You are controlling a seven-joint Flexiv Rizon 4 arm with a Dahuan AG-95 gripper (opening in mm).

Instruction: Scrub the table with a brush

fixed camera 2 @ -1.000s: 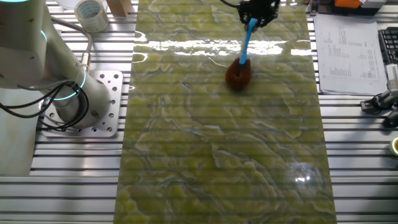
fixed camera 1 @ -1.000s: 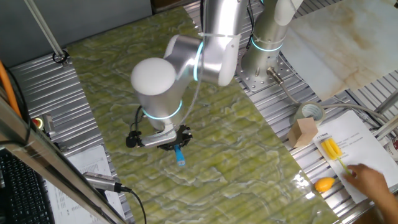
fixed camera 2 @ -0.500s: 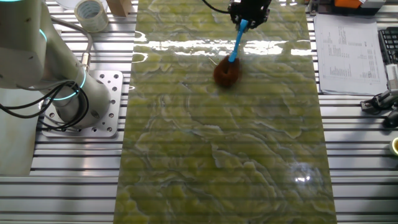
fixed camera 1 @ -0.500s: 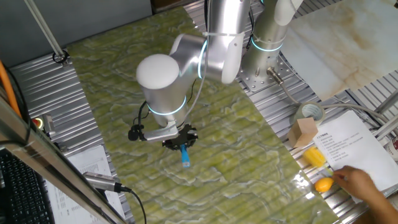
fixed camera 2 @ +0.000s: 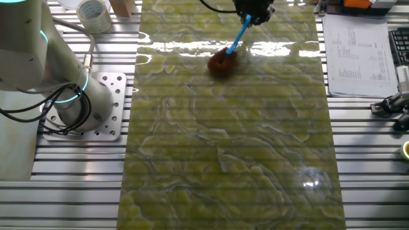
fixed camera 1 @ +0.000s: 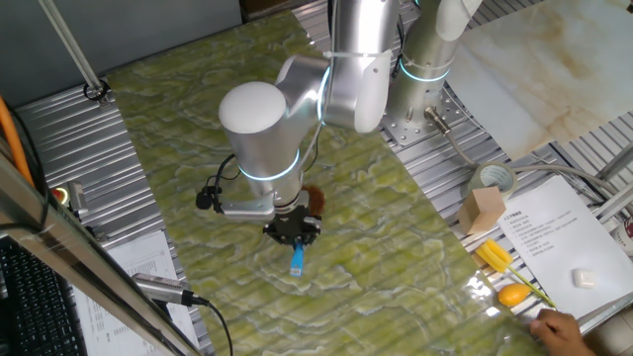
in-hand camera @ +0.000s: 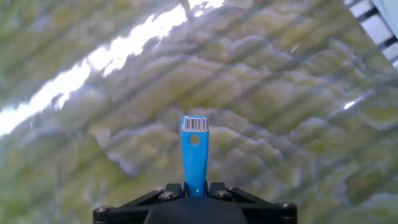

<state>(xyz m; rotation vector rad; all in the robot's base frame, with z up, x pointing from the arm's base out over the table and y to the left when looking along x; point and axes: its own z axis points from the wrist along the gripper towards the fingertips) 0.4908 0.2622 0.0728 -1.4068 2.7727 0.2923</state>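
Three views, one moment. Item: gripper (fixed camera 1: 294,229), black, two-fingered, pinching the thin blue handle of the brush (fixed camera 2: 223,61); jaws pressed against the handle on both sides, as the hand view shows at its lower edge.

One fixed view: silver arm fills the centre; only a sliver of reddish-brown bristle shows beside the wrist, and the blue handle end pokes out below the gripper. Bristle contact with the table (fixed camera 1: 178,109) is masked by the arm. At right, on the ribbed metal frame: tape roll (fixed camera 1: 493,181), small cardboard box (fixed camera 1: 484,209), printed sheet (fixed camera 1: 552,237), yellow tool (fixed camera 1: 495,253), and a person's hand (fixed camera 1: 560,327) cut off at the frame corner.

Other fixed view: whole tuft visible, resting on the yellow-green table (fixed camera 2: 230,147) near its far end, handle slanting up to the gripper (fixed camera 2: 254,7), which is cropped by the top edge. Glare streak lies just beside the tuft.

Hand view: handle (in-hand camera: 194,155) upright, barcode sticker at its tip, a hole just below; bristles unseen; table surface (in-hand camera: 298,93) blurred
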